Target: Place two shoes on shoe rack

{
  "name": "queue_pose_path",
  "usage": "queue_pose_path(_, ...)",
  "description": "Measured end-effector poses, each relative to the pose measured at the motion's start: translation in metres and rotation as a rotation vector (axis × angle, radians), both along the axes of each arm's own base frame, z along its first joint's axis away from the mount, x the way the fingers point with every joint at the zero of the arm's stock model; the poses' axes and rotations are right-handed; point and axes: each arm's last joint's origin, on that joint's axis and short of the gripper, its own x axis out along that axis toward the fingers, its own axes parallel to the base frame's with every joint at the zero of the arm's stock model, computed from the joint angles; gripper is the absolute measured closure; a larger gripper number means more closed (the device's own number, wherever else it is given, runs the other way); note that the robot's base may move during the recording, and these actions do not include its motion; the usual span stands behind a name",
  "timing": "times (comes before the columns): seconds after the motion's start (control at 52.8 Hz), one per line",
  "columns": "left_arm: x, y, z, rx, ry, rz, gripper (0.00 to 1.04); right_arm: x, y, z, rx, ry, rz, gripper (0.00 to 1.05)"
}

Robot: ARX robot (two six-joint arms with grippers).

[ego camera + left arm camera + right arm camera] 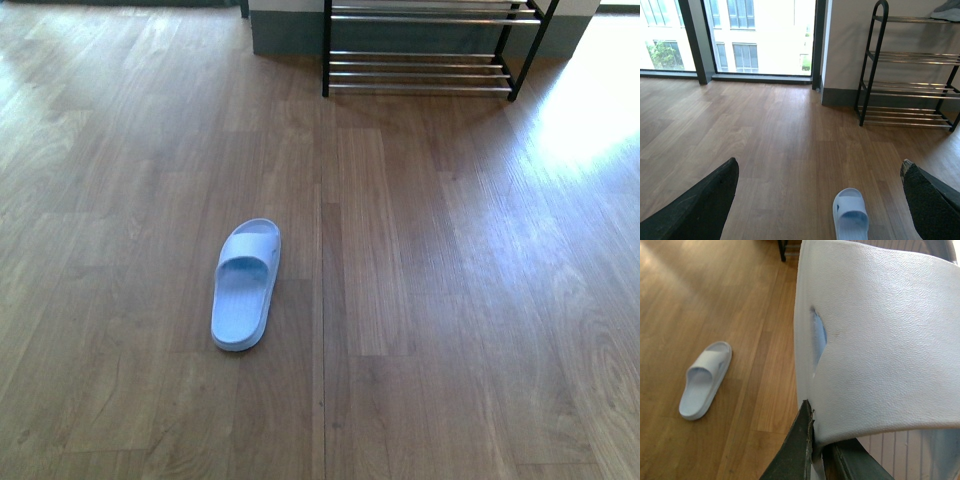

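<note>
Our right gripper [817,445] pinches the strap edge of one pale slide sandal [880,340], lifted, we judge, for carrying to the far shoe rack [420,88], while our left gripper [819,167] hangs spread wide above the floor, facing the second sandal [246,285] lying near left

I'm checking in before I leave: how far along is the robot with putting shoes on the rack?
Done: only the edge of a grey shoe shows on the top tier of the black-framed, chrome-barred shoe rack. In hand: the right gripper clamps one pale blue-white slide sandal. Remaining: racking it, then the matching sandal lying on the wooden floor; the left gripper is open and empty.
</note>
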Motion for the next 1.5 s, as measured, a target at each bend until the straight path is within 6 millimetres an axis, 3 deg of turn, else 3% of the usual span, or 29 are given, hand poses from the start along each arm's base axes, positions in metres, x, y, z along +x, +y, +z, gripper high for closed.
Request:
queue_pose_path(0.341,0.000,0.000,0.000,0.000,0.000,0.000,0.09,-0.043,-0.014,0.021,0.060,-0.081,-0.042,1.03)
queue_pose_path(1.497,0.000,0.000,0.000,0.000,0.000,0.000,0.09,-0.044,-0.014,0.022,0.062,-0.088,-0.045,1.03)
